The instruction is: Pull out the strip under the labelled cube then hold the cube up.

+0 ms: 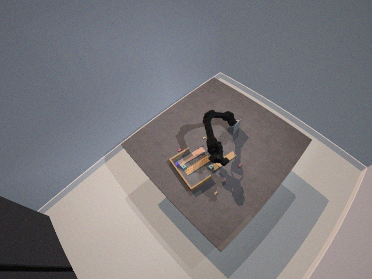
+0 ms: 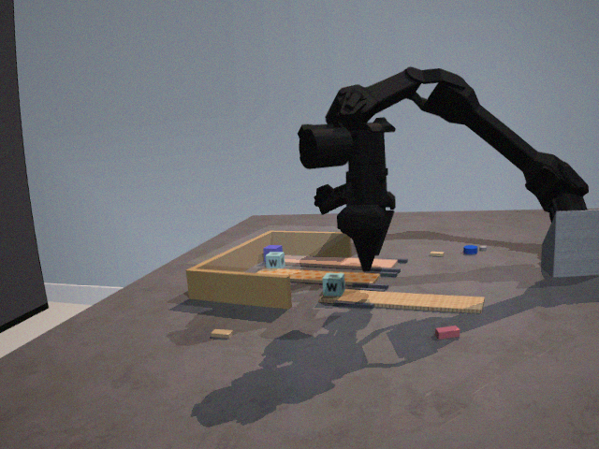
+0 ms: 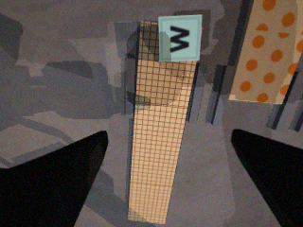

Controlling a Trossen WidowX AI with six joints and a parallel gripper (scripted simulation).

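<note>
We are seeing the labelled cube (image 3: 180, 38), teal with a black W, sitting on the far end of the grid-patterned strip (image 3: 158, 142), which is lying drawn out of the wooden tray (image 2: 237, 284) onto the tabletop (image 2: 145, 377). A second W cube (image 2: 274, 259) is resting inside the tray beside the dotted strip (image 3: 265, 52). Our end effector (image 3: 168, 177) is hanging above the grid strip with jaws spread wide, gripping nothing

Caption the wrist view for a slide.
Open hand above the grid-patterned strip, with the W-labelled cube resting on its far end.
</note>
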